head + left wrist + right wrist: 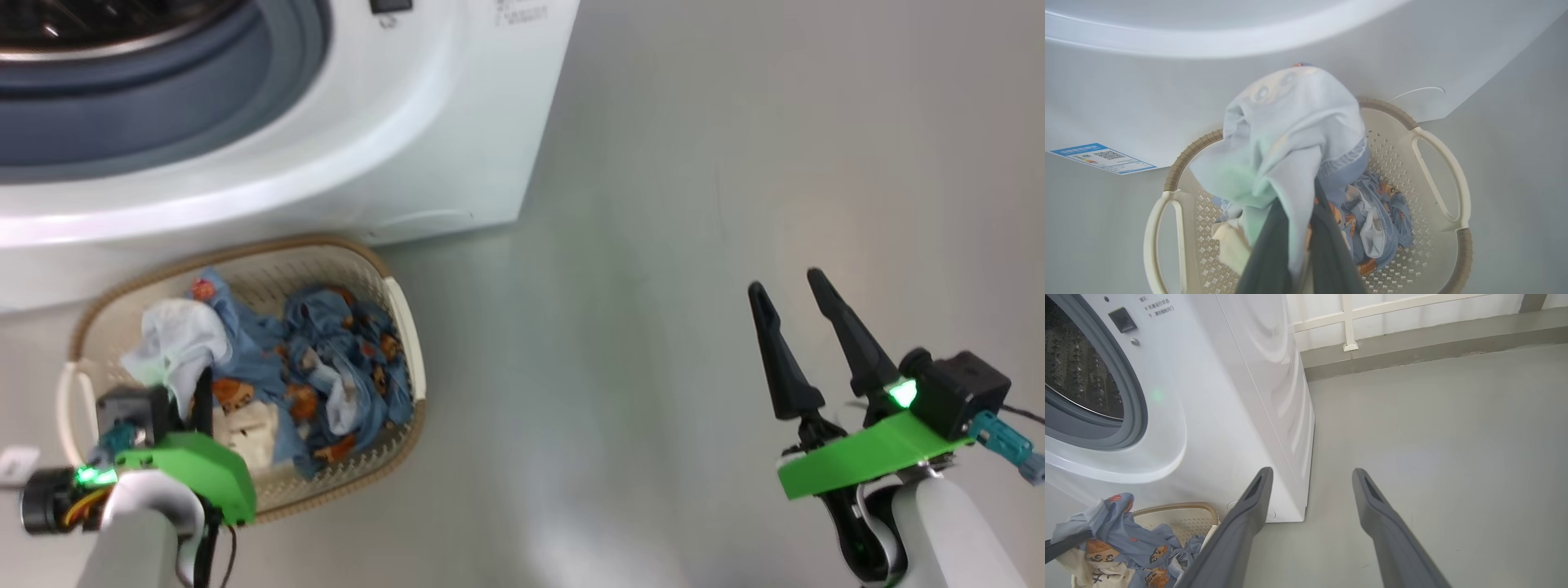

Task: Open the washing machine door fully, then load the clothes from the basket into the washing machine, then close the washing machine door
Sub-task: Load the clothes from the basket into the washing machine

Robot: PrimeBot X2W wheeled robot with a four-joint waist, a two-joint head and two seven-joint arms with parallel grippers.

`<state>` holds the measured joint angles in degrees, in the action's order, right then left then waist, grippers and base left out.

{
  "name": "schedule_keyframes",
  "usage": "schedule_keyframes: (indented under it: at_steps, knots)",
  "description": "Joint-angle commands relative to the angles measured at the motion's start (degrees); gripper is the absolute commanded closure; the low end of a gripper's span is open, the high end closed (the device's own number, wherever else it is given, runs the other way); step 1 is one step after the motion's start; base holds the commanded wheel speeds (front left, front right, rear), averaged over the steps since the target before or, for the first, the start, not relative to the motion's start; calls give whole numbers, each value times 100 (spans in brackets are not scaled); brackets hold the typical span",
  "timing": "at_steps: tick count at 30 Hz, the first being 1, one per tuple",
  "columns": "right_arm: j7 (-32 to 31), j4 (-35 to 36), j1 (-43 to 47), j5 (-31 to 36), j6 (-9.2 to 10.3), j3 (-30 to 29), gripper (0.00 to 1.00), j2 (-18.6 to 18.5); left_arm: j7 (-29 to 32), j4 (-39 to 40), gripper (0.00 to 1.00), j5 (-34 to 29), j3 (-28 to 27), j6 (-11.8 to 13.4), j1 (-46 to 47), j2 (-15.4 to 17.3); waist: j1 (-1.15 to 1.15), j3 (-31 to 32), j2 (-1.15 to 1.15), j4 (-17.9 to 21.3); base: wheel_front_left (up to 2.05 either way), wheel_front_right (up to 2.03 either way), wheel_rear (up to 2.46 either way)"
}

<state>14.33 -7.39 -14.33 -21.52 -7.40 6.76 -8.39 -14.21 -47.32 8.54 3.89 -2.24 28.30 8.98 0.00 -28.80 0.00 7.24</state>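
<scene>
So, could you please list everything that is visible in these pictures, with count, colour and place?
Washer: one, white, behind the basket, drum opening uncovered.
Label: one, blue, low on the washer's front.
Basket: one, cream with brown rim, on the floor before the washer.
Clothes: a few, mostly blue with orange figures, one cream, in the basket.
Pale garment: one, pale blue-white, above the basket, in the left gripper.
Floor: grey, around the washer and basket.
Left gripper: one, dark fingers, green mount, shut on the pale garment.
Right gripper: one, dark fingers, green mount, open and empty, over bare floor right of the washer.
</scene>
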Motion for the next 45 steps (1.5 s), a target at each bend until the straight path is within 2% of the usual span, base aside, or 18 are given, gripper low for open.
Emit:
schedule_keyframes:
  at_steps: [1, 24, 31, 36, 45]
  knots:
    - [67, 93, 223, -36, -9, 83, 0, -77, -78, 374, 100, 69, -236, 77, -321, 125, 0, 597, 0, -267, 0, 0, 0]
    - [67, -83, 1072, 27, -9, 41, 0, -327, -78, 3963, 100, 58, -674, 320, -2624, -326, 0, 2425, 0, -556, 0, 0, 0]
    - [67, -95, 1310, 36, -9, 21, 0, -346, -78, 4476, 100, 25, -737, 447, -3106, -431, 0, 2849, 0, -588, 0, 0, 0]
    - [67, -29, 1398, 78, -9, -51, 0, -359, -79, 4817, 100, -40, -803, 517, -3364, -467, 0, 2926, 0, -614, 0, 0, 0]
    - [67, 6, 1437, 166, -9, -73, 0, -328, -79, 4904, 100, -76, -858, 512, -3567, -502, 0, 2932, 0, -642, 0, 0, 0]
